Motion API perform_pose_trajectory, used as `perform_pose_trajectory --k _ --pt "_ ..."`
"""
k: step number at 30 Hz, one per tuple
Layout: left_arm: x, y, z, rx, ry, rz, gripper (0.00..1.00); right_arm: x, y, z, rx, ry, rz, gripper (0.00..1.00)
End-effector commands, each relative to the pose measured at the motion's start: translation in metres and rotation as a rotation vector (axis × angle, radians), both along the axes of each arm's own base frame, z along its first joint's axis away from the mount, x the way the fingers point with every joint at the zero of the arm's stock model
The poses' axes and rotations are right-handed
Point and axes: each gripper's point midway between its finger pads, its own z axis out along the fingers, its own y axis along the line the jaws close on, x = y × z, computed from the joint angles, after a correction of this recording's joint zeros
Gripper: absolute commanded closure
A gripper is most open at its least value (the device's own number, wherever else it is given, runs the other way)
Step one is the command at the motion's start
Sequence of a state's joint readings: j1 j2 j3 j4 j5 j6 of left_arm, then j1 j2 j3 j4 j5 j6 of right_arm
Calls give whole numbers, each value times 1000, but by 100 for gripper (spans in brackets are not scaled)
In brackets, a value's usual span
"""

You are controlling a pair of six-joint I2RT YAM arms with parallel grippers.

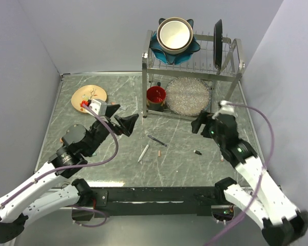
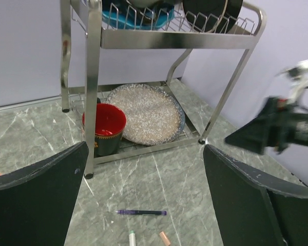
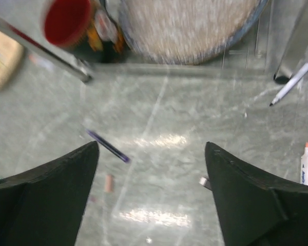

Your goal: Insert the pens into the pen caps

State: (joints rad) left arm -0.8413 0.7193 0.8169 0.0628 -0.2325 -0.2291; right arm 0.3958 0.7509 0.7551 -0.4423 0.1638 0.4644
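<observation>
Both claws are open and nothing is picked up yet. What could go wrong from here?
1. The dark pen, white pen and orange cap lie flat and close together, so a wide claw may scatter them.
2. A third pen lies by the rack leg, and the right claw could bump it there.

White pen (image 2: pixel 132 239) — bottom-edge cutoff

I record the table (image 2: pixel 31 128) as grey-green marble with pale veining. Just ahead of my black left gripper (image 2: pixel 145 148): one dark violet pen (image 2: pixel 141 212), one white pen (image 2: pixel 132 238), one salmon cap (image 2: pixel 165 238). Farther ahead of it: a red cup (image 2: pixel 103 123), a grey speckled plate (image 2: pixel 146 114), blue-rimmed, on a silver rack (image 2: pixel 95 77).
</observation>
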Motion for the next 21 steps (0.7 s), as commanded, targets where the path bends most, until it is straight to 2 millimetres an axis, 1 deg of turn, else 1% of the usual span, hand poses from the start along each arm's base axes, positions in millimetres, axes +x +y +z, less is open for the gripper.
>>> perform_pose_trajectory --k 1,3,4,5,6,7,9,10,12,13,14,15,16,17,18,19,20,21 --pt "-3 11 14 -41 -48 30 1 13 26 -19 -123 87 173 18" --pt "-4 13 15 -48 -54 33 0 12 38 -34 -155 136 224 24" --pt "-5 13 16 -49 -55 35 1 14 39 -50 -194 183 225 25" --pt "-5 14 16 -52 -56 34 1 16 41 -55 -215 198 228 28" --pt "-5 14 17 -53 -57 34 1 17 51 -58 -231 197 261 35" --pt "-5 15 17 -55 -56 40 1 18 61 -70 -252 226 314 37" --pt "-5 17 18 -60 -57 44 1 21 85 -71 -263 204 397 44" --pt "-6 19 20 -66 -60 50 1 18 101 -84 -307 221 468 46" --pt "-6 26 22 -85 -65 75 1 24 122 -85 -330 204 524 50" --pt "-7 30 25 -97 -72 87 1 20 135 -104 -375 250 577 51" --pt "-7 34 25 -107 -72 100 0 29 145 -97 -391 236 577 52" --pt "-8 41 27 -127 -82 125 1 30 148 -104 -413 262 584 53" --pt "-9 44 28 -136 -88 135 1 30 153 -122 -456 311 603 54" --pt "-9 48 30 -146 -95 144 1 33 166 -118 -468 298 619 54" --pt "-11 52 32 -162 -102 155 1 34 168 -122 -496 313 623 54" --pt "-11 56 32 -169 -101 171 1 34 170 -136 -533 345 634 54" --pt "-11 59 32 -178 -103 181 1 35 180 -134 -543 334 648 54" --pt "-12 63 34 -190 -108 190 1 37 181 -136 -562 337 644 55"
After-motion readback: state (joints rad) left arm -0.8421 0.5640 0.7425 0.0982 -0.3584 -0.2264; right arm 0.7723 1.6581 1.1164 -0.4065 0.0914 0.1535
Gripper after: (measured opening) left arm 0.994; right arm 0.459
